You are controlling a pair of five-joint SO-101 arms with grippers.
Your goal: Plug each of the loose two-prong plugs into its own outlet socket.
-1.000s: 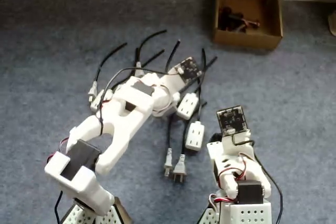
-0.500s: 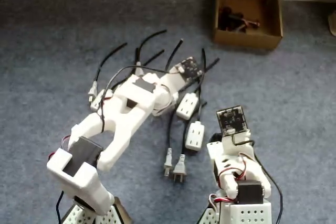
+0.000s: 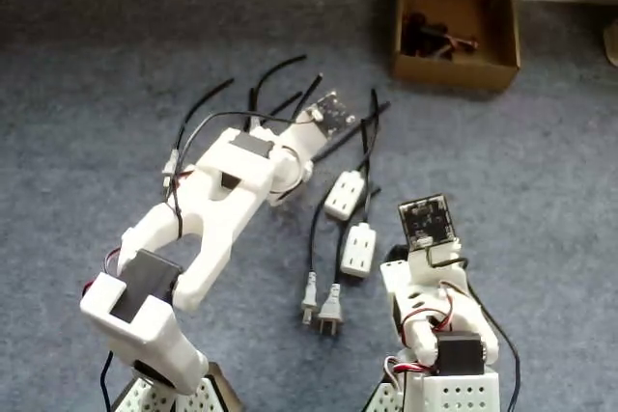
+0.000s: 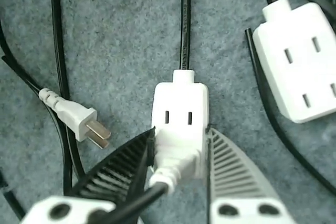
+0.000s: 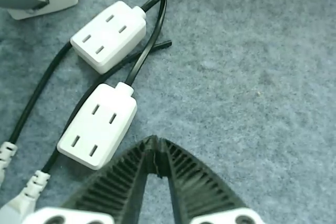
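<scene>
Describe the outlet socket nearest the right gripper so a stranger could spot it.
From the cardboard box, come across the carpet toward the right gripper. Two loose white sockets lie there; it is the nearer socket, with the farther socket beyond it.

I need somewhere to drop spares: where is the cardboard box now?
In the high view the cardboard box sits on the carpet at the far right, beyond the outlet sockets.
</scene>
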